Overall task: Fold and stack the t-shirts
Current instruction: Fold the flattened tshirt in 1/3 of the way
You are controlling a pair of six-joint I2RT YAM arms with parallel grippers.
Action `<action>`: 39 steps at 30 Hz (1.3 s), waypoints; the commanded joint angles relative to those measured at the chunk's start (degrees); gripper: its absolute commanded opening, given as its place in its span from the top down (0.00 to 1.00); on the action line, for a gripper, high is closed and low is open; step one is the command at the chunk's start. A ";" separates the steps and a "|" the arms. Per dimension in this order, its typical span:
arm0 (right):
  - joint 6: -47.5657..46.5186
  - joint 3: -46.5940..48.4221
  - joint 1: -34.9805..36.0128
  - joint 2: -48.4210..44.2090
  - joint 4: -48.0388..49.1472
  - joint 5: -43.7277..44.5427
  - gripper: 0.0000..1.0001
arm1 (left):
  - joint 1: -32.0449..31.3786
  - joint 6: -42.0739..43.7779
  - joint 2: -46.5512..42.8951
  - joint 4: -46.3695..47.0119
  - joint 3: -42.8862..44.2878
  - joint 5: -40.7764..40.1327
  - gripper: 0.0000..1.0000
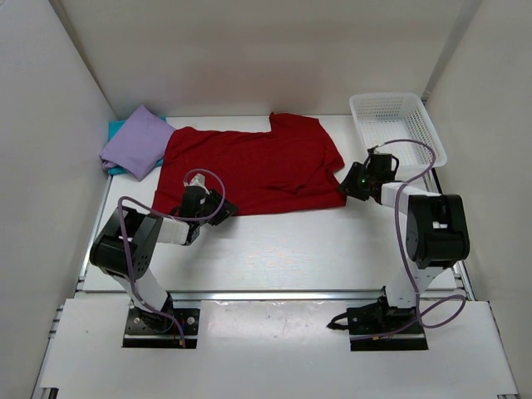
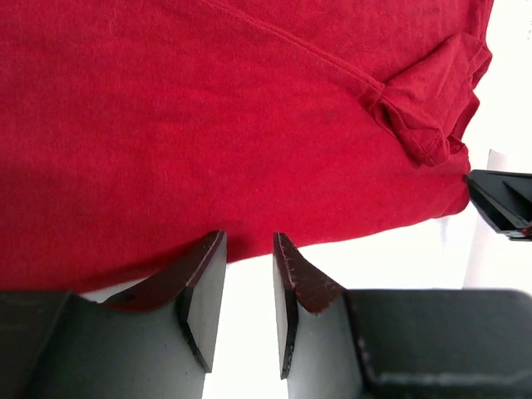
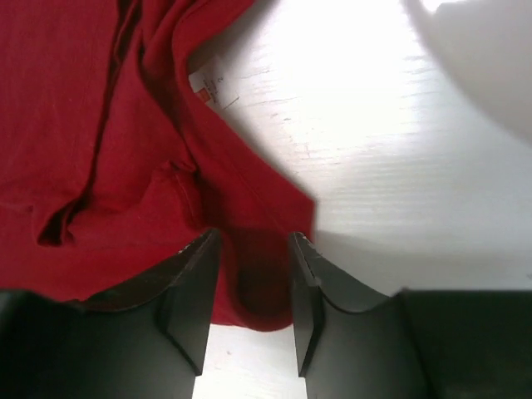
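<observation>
We count three t-shirts: one dark red t-shirt (image 1: 249,166), one lavender t-shirt (image 1: 137,143) and one teal t-shirt (image 1: 115,128). There is one white mesh basket (image 1: 386,96) and one counter (image 1: 291,249). We see two arms, the left arm (image 1: 133,249) and the right arm (image 1: 432,229), with two fingers (image 2: 204,283) each.

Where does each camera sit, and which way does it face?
Top external: above and behind both arms, looking down at the table; both show.
Left wrist: on the left arm, facing the near hem of the red t-shirt; own jaws show.
Right wrist: on the right arm, facing that shirt's right corner; own jaws show.
All three share the red t-shirt.
</observation>
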 commanded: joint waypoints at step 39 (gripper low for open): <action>6.62 -31.81 13.50 -48.72 -11.53 12.89 0.78 | -11.61 -7.58 -43.98 -18.15 -22.80 -4.61 0.42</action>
